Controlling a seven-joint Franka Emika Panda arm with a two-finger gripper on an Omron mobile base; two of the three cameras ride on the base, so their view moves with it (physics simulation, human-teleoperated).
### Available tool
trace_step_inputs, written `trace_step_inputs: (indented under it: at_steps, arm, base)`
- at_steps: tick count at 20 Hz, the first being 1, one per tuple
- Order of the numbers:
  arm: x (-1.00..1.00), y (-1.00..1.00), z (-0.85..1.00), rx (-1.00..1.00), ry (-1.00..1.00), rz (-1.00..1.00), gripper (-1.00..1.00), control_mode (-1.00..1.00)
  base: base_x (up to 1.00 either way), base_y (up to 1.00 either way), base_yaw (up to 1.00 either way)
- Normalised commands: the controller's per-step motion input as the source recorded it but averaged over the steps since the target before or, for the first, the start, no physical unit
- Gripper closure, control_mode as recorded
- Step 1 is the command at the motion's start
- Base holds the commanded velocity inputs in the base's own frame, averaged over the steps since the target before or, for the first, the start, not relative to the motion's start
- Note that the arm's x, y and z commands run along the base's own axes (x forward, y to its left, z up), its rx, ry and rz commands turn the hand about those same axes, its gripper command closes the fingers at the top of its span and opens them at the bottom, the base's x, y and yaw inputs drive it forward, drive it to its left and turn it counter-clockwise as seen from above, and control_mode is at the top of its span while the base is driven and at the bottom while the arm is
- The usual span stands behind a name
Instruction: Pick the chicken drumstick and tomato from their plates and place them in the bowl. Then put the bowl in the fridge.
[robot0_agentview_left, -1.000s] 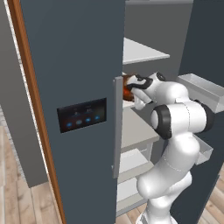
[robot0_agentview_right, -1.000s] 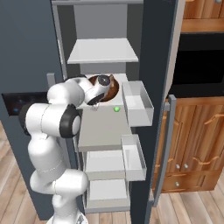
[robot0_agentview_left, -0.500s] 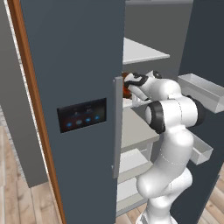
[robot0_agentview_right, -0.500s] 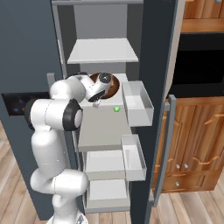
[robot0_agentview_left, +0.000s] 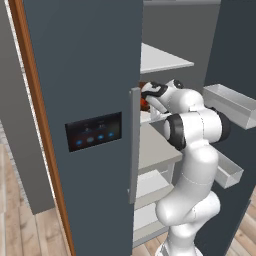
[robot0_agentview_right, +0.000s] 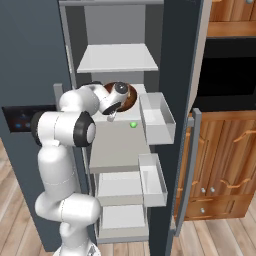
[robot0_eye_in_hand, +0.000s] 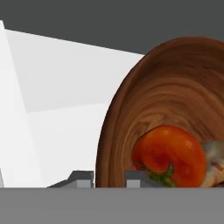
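Gripper (robot0_eye_in_hand: 109, 178) clamped narrow on the rim of the bowl (robot0_eye_in_hand: 175, 100), one fingertip either side of the wall at 6 o'clock in the hand view. Inside, tomato (robot0_eye_in_hand: 169, 155) at 4 o'clock with the pale chicken drumstick (robot0_eye_in_hand: 215, 157) touching it at 3 o'clock. Seen from the right base, bowl (robot0_agentview_right: 127, 95) over the middle shelf (robot0_agentview_right: 120, 142) of the open fridge (robot0_agentview_right: 175, 60). Compared with a second ago: reached deeper into the fridge, arm more upright, grip unchanged.
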Motion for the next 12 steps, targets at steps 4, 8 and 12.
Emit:
trace_step_inputs:
  at_steps: [4, 8, 12]
  arm:
    - [0.0, 0.0, -0.01, 0.0, 0.0, 0.0, -1.0, -1.0]
    - [0.0, -0.01, 0.04, 0.02, 0.0, 0.0, -1.0, -1.0]
    - [-0.03, -0.01, 0.04, 0.02, 0.0, 0.0, -1.0, -1.0]
  base:
    - [0.0, 0.0, 0.0]
    - [0.0, 0.0, 0.0]
    - [0.0, 0.0, 0.0]
